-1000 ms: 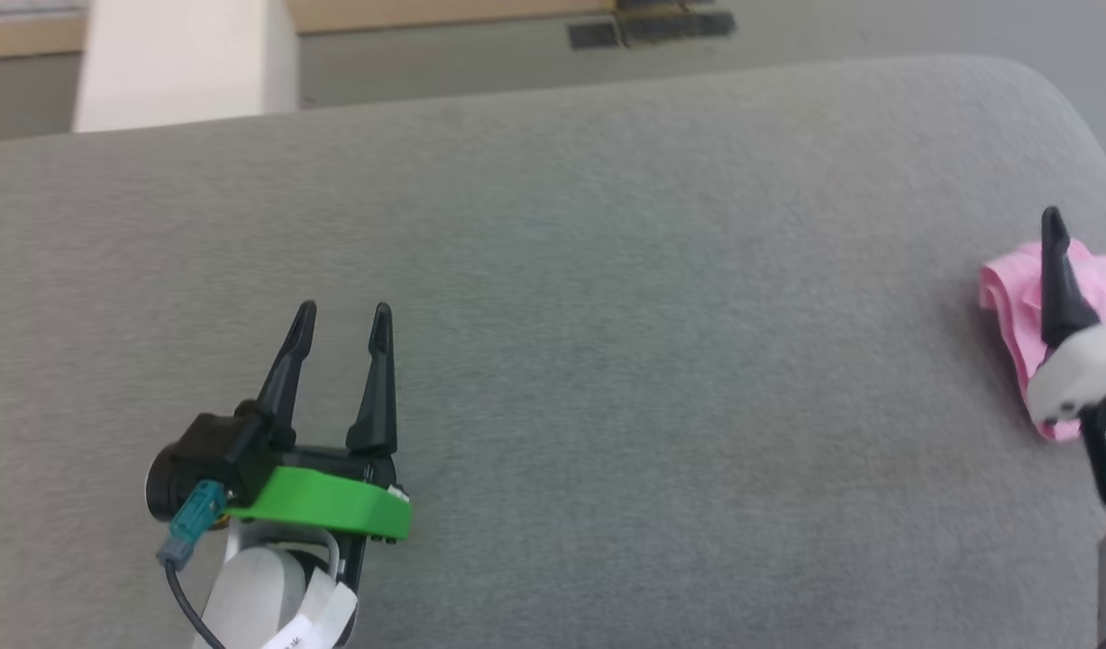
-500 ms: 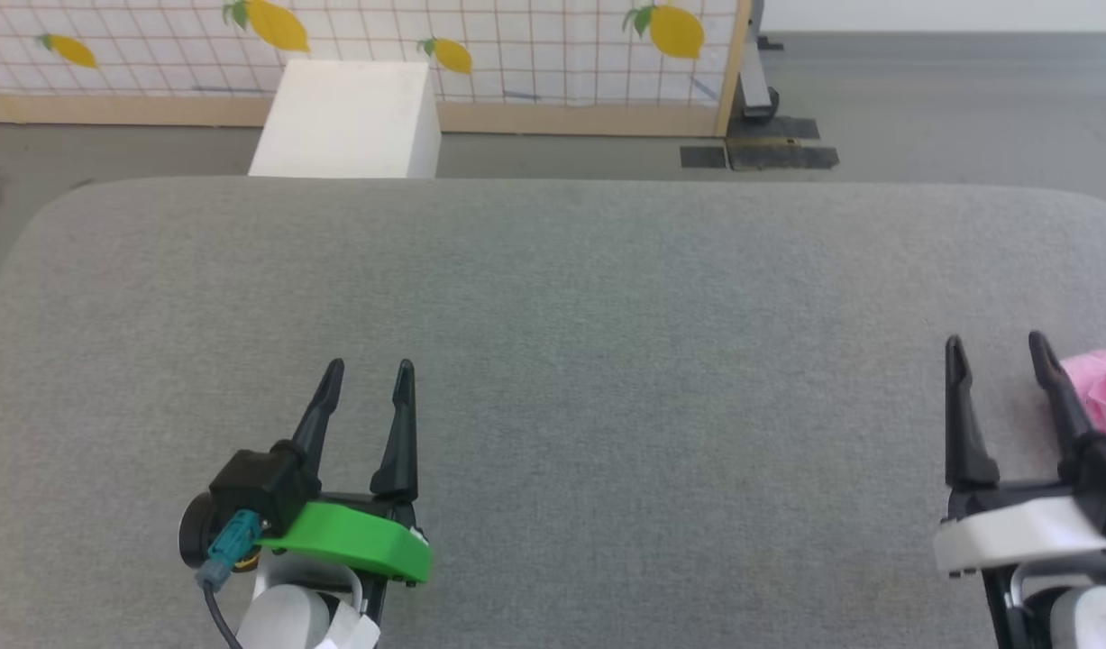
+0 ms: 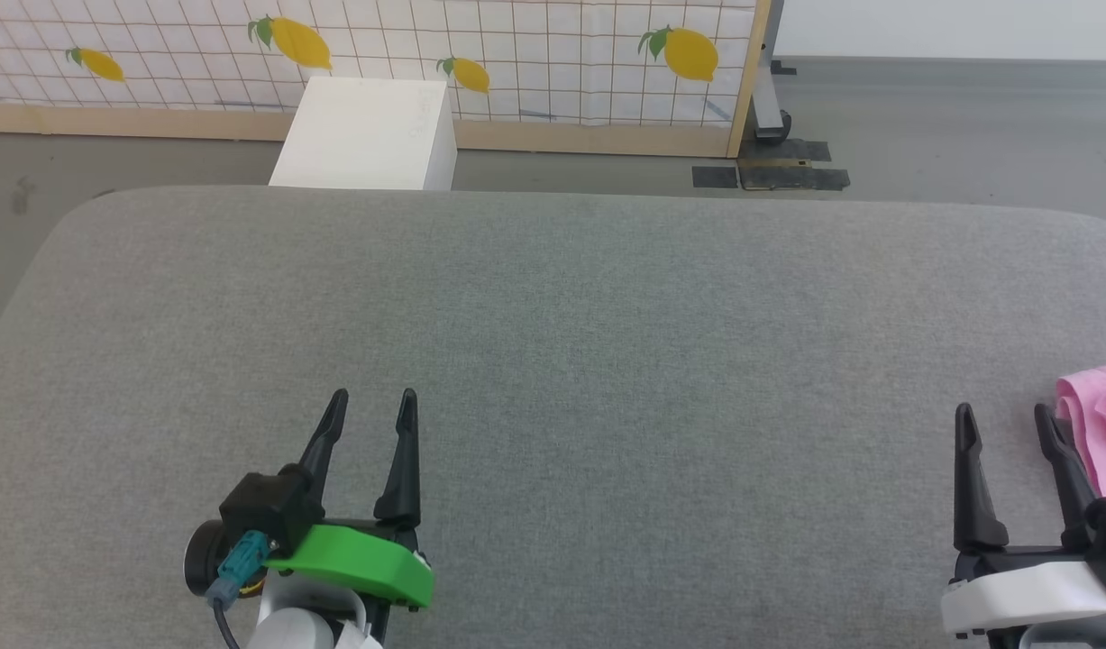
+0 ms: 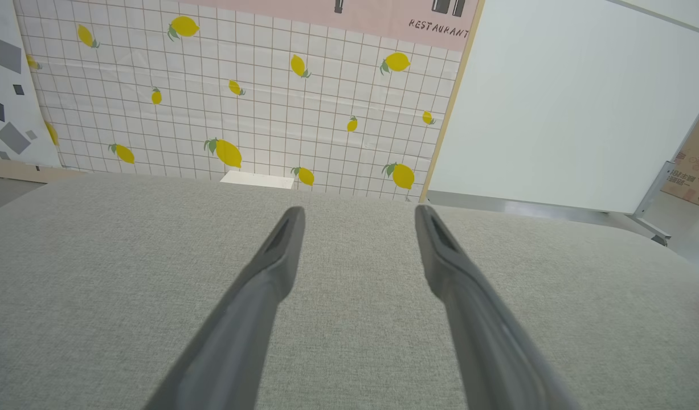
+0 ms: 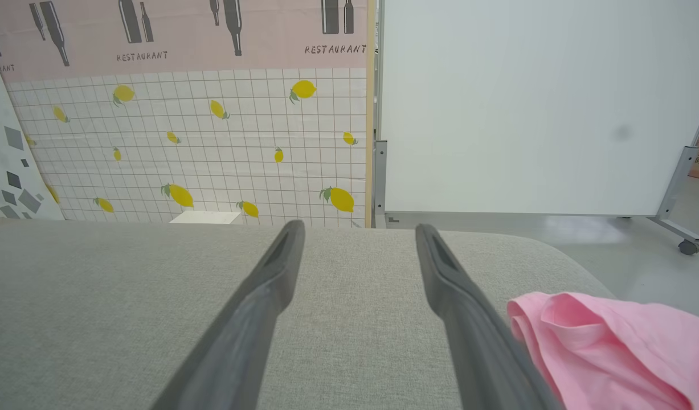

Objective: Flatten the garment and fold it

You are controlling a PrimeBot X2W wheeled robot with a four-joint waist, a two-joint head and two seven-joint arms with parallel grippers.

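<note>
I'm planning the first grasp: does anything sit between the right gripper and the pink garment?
Nothing visible does. The crumpled light-pink cloth garment lies on the grey fabric surface directly beside the open right gripper, on its right.

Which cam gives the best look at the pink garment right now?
Right wrist view: the garment lies bunched at lower right, its folds and rolled edge clear, though the frame cuts it off. Head view catches a pink sliver of it at the right edge. Left wrist view faces the grey cushion.
</note>
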